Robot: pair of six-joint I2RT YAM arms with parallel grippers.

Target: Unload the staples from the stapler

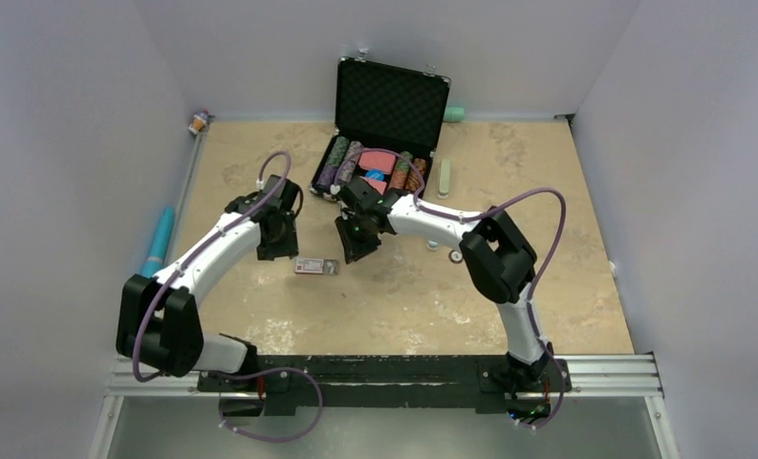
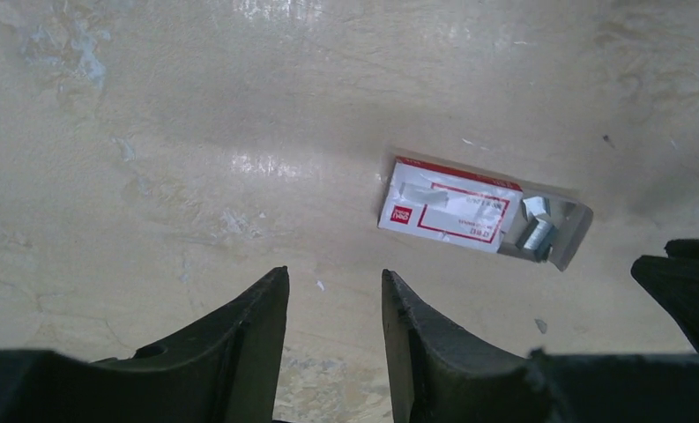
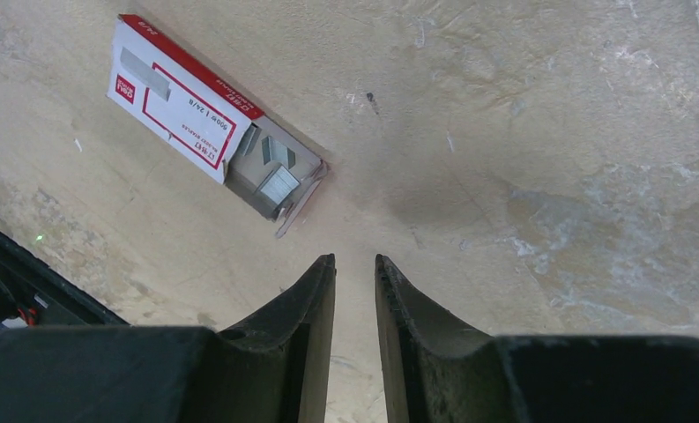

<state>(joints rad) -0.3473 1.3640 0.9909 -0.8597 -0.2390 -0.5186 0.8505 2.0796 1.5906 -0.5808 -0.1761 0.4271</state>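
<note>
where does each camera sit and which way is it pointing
Top external: above and behind the arm bases, looking down on the table; both arms show, left gripper and right gripper flanking the box.
Left wrist: on the left arm, facing down at the table; its fingers at the bottom, box to the right.
Right wrist: on the right arm, facing down; its fingers at the bottom, box upper left.
Shared: both wrist views see the staples in the box's open end.
</note>
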